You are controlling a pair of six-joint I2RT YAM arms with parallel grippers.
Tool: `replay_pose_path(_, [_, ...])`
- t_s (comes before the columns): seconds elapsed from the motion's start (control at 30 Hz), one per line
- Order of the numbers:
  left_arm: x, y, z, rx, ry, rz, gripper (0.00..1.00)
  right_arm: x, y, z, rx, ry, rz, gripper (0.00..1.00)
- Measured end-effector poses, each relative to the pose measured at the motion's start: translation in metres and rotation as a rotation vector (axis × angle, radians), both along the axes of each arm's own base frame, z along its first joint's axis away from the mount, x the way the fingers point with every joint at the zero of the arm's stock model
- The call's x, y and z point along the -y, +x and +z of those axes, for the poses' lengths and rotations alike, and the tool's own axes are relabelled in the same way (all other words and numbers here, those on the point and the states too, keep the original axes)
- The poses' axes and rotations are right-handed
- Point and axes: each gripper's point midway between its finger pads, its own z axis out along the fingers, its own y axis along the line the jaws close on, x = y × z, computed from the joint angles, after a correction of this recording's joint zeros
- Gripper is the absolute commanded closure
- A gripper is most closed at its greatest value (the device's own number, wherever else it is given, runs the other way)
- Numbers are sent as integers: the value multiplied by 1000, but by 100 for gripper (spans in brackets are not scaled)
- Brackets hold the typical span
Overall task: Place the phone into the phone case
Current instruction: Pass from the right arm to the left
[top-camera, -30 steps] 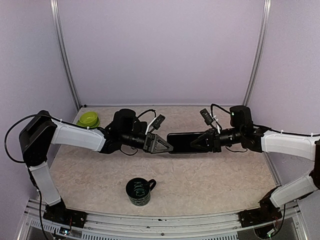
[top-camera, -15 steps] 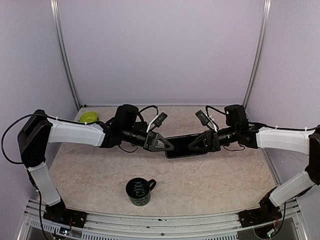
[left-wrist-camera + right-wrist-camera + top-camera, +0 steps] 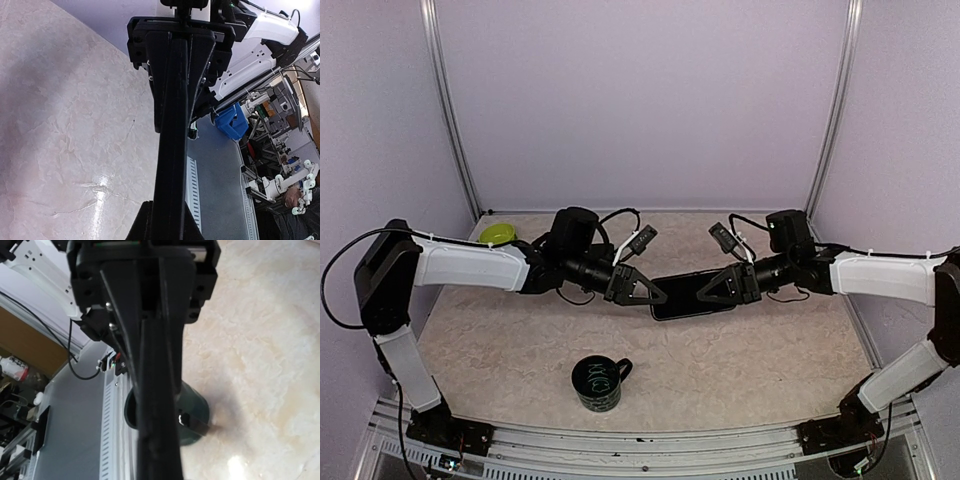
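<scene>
Top external view: the left gripper (image 3: 657, 296) and the right gripper (image 3: 706, 293) face each other over mid-table, each clamped on one end of the black flat phone (image 3: 682, 298), which hangs between them above the beige marbled tabletop (image 3: 770, 370). A dark green ceramic mug (image 3: 597, 383) stands nearer the bases. A lime-green bowl (image 3: 497, 234) sits at the far left.

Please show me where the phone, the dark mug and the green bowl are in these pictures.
phone (image 3: 685, 297), top external view, on the middle of its flat dark face.
dark mug (image 3: 597, 383), top external view, inside its open mouth.
green bowl (image 3: 497, 235), top external view, on its visible inside.
</scene>
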Motion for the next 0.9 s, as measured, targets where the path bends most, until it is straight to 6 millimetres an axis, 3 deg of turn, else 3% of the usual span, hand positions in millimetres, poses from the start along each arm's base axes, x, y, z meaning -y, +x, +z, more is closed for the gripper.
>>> replay_pose_path(0.33, [-7,7,-3,-35,-34,130,100,-1,19,2,-5,1,-78,41])
replay_pose_path(0.57, [-20,23,9,-16,-76,265,100,4,40,15,4,12,-196,30])
replay_pose_path(0.9, [-42,48,27,80,-124,522,100,6,49,9,-101,40,-323,29])
